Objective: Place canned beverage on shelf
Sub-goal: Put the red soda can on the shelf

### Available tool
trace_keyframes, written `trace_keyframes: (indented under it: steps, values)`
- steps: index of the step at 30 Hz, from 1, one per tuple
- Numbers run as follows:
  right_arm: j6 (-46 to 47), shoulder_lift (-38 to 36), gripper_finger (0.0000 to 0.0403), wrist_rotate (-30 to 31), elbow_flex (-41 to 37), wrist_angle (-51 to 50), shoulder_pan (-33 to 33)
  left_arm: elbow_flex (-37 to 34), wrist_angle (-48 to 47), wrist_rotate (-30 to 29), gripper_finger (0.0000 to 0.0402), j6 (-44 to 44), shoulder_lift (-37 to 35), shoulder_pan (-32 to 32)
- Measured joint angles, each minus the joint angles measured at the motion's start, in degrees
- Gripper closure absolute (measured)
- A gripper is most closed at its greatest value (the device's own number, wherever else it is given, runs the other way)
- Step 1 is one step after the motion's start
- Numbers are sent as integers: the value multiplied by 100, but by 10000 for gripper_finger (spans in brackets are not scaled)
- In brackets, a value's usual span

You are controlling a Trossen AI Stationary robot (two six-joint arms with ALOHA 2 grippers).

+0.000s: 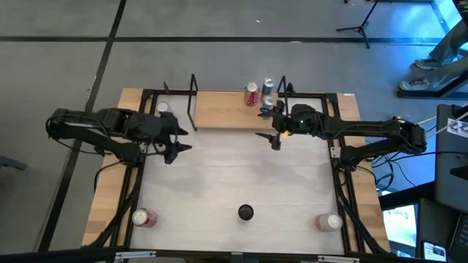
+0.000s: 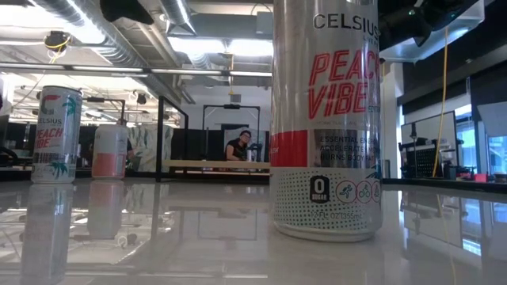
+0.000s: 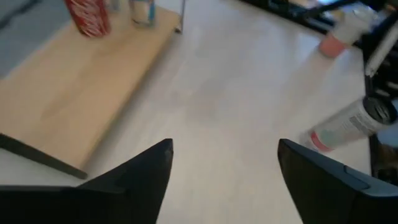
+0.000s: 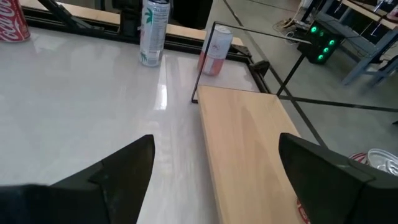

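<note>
Right hand [image 4: 211,171] open over the wooden shelf [image 4: 249,137] — a white can [image 4: 153,34] and a pink can [image 4: 216,51] stand beyond it

The left gripper [image 1: 178,140] hovers just off the shelf's [image 1: 219,109] left end, fingers spread and empty. The right gripper [image 1: 272,136] hangs at the shelf's near right edge, jaws apart, empty.

three cans [image 1: 260,95] on shelf's [image 1: 219,109] right end, claws flanking shelf
</note>
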Motion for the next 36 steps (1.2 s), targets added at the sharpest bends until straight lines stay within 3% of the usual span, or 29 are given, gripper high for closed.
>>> trace_keyframes:
  steps: [5,15,21,25,32,36]
  values:
    - [7,1,65,0,0,-9,-1,0,7,792,89,579,171,70]
    - [7,2,65,0,0,-43,0,0,1104,683,91,788,304,76]
    - [7,2,65,1,0,-42,0,0,1603,794,91,985,1136,-156]
    - [7,2,65,1,0,-41,-2,428,939,916,91,500,1802,-437]
    - [7,3,65,0,0,38,-1,1783,-999,433,92,-577,2758,-1268]
    - [6,4,65,1,0,44,-2,1971,-1788,397,92,-1566,3018,-1692]
